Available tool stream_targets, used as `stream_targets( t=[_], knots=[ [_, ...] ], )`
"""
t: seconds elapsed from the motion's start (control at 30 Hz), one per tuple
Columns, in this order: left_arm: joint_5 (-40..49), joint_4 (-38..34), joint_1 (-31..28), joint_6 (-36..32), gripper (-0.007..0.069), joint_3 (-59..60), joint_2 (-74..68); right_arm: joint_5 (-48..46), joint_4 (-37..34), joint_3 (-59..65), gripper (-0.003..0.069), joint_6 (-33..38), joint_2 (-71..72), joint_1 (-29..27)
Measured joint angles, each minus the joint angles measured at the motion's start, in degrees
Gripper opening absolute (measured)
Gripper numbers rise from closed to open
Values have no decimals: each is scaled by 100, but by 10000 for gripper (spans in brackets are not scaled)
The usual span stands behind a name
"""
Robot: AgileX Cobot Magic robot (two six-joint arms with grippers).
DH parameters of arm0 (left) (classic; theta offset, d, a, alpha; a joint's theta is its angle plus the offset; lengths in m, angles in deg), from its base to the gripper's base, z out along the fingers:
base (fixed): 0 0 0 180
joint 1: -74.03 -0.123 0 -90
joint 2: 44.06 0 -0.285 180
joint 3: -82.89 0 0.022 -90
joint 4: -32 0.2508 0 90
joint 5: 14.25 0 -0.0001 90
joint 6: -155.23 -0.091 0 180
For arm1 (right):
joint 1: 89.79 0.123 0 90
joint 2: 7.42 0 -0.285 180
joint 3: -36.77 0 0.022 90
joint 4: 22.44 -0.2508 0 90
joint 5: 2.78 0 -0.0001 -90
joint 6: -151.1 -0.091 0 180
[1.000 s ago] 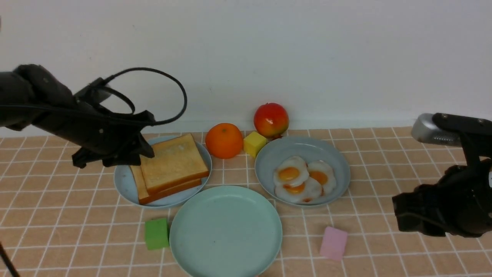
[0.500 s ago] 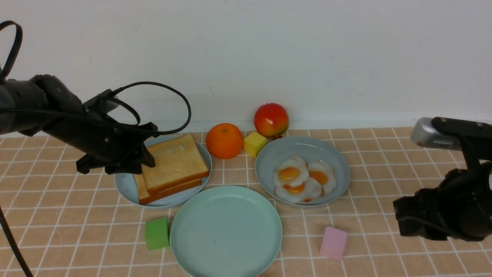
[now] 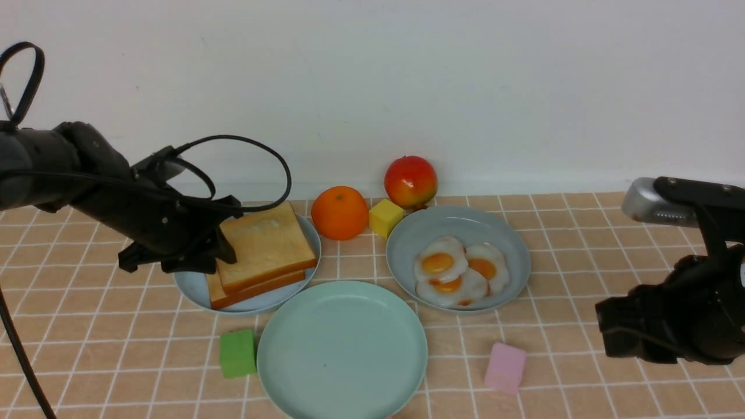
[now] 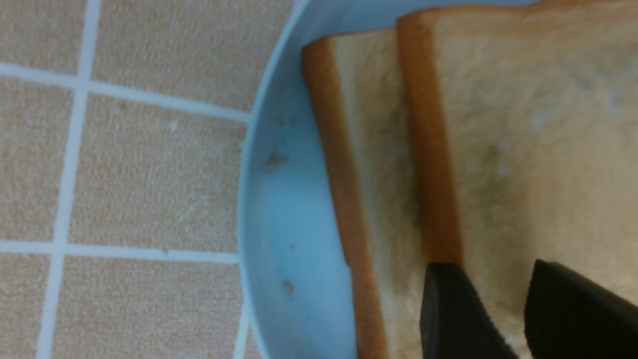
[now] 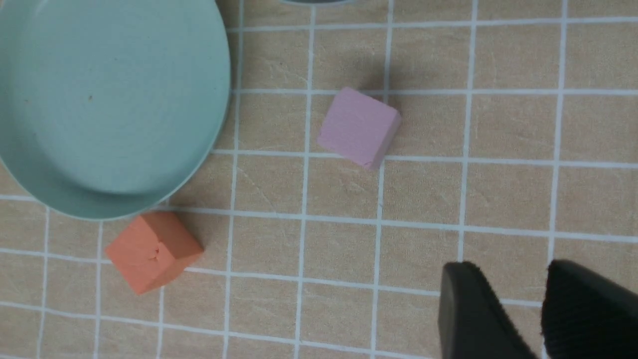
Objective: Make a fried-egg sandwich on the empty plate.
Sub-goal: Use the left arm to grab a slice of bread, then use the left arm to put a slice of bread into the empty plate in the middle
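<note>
I see my left gripper (image 4: 503,309), jaws parted, straddling the top toast slice's (image 4: 528,139) crust edge; right gripper (image 5: 518,314) parted, idle.

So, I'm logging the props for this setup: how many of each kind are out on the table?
Plates: 3 (mint-green plate, toast plate, egg plate)
Toast slices: 2 (top slice, lower slice)
Fried eggs: 3
Fruit: 2 (orange, apple)
Blocks: 4 (yellow, green, pink, orange block)
Total: 14
</note>
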State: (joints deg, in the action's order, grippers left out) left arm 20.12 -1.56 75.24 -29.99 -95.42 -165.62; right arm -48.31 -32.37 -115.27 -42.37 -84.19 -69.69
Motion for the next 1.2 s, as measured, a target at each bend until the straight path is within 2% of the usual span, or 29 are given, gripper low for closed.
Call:
stream_targets(
  t=[0.33,0.57,0.93,1.0,1.2],
  knots=[
    [0,-58,0,-3,216,-46,-122,0,-8,0,239,0,0,0],
    [38,-47,0,-3,80,-46,-69,0,-14,0,239,0,0,0],
    [530,119,43,-14,70,-33,1193,0,-14,-2,239,0,0,0],
    [695,101,168,-32,70,57,1485,6,-14,-2,239,0,0,0],
    [646,5,1058,-47,69,991,1763,23,-14,-6,239,0,0,0]
  ],
)
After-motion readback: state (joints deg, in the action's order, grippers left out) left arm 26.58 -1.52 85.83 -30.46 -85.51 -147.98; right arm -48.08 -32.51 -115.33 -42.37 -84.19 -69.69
